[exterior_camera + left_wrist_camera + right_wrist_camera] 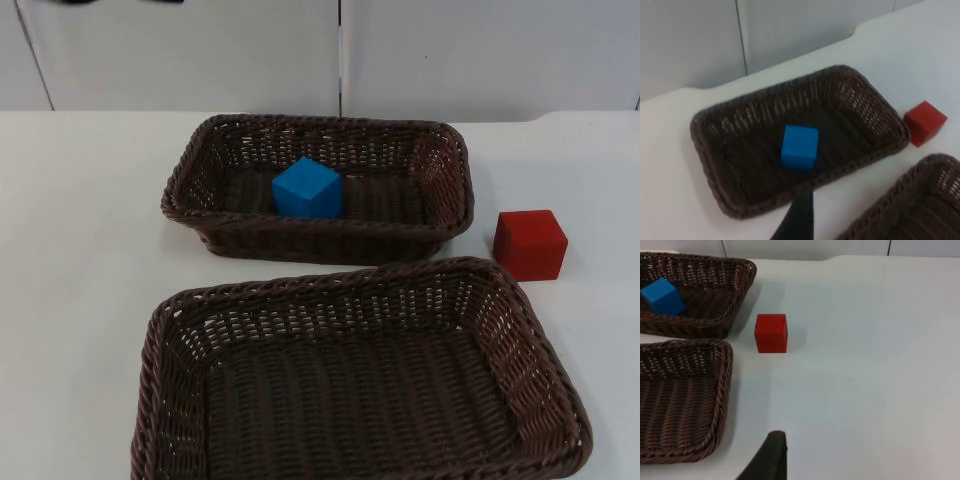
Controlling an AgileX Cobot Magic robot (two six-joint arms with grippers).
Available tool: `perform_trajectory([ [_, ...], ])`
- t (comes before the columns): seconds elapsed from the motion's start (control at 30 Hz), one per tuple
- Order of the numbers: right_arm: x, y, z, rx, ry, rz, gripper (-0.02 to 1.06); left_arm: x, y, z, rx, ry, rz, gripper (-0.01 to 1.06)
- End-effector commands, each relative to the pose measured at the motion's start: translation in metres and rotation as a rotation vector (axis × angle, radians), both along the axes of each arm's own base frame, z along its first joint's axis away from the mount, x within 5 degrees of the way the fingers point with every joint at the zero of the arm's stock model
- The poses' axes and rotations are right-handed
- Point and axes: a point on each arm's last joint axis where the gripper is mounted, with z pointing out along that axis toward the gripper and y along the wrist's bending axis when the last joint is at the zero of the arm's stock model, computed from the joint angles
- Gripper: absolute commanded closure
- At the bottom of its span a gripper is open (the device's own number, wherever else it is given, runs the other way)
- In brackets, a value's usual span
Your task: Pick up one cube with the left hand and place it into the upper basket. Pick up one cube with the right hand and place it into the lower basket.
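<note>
I see two brown wicker baskets on the white table [80, 230]. The upper basket [440, 150], nearer the far edge, holds a blue cube [307, 188] resting on its floor. The lower basket [180, 400] sits at the near edge. A red cube [530, 244] stands on the table toward the right edge, just beside both baskets, touching neither. I cannot tell how wide either pincer stands: each wrist view gives me one black fingertip, left [799, 220] and right [771, 457].
</note>
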Motion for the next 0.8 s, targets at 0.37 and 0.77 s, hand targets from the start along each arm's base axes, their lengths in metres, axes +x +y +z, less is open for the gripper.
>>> perform_trajectory([
  [0.37, 0.0, -0.001, -0.001, -0.014, -0.002, -0.006, -0.01, -0.069, 0.023, -0.004, 0.031, -0.029, -0.025, 0.22],
  [0.77, 0.0, -0.001, -0.001, -0.014, -0.002, -0.006, -0.01, -0.094, 0.037, -0.013, 0.057, -0.042, 0.017, 0.22],
])
